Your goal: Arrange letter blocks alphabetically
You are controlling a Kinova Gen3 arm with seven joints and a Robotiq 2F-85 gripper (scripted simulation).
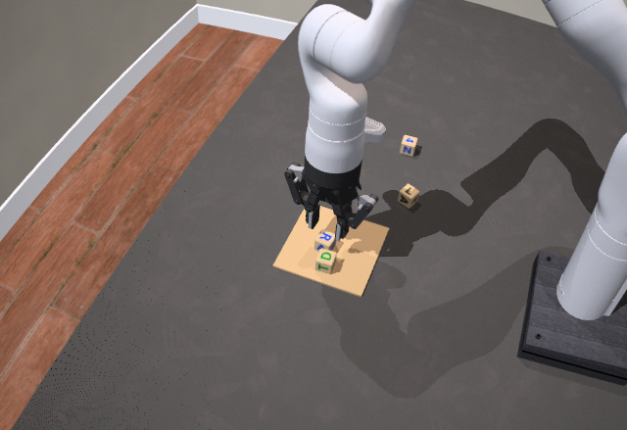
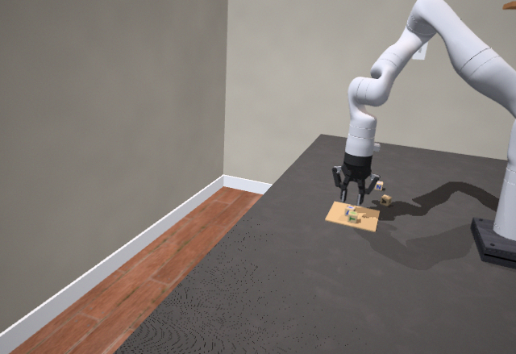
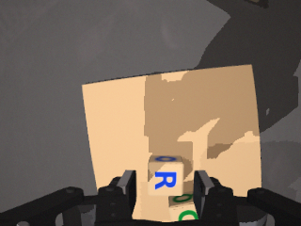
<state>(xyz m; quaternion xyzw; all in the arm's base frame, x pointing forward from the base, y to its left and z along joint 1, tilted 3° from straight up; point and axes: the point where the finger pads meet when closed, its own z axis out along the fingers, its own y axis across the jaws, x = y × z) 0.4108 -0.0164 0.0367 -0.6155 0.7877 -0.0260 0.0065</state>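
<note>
We see the gripper (image 1: 326,228) hanging half-spread and holding nothing, right above the R block (image 1: 324,239). That block sits on the mat (image 1: 304,263), close to the D block (image 1: 325,260). The L block (image 1: 409,195) and the N block (image 1: 409,145) lie off the mat on the surface (image 1: 202,288).

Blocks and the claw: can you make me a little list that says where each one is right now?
R block: on the mat, below the fingers
D block: on the mat, right beside R
L block: on the table, off the mat
N block: on the table, farther away
gripper: partly open, holding nothing, above R
</note>
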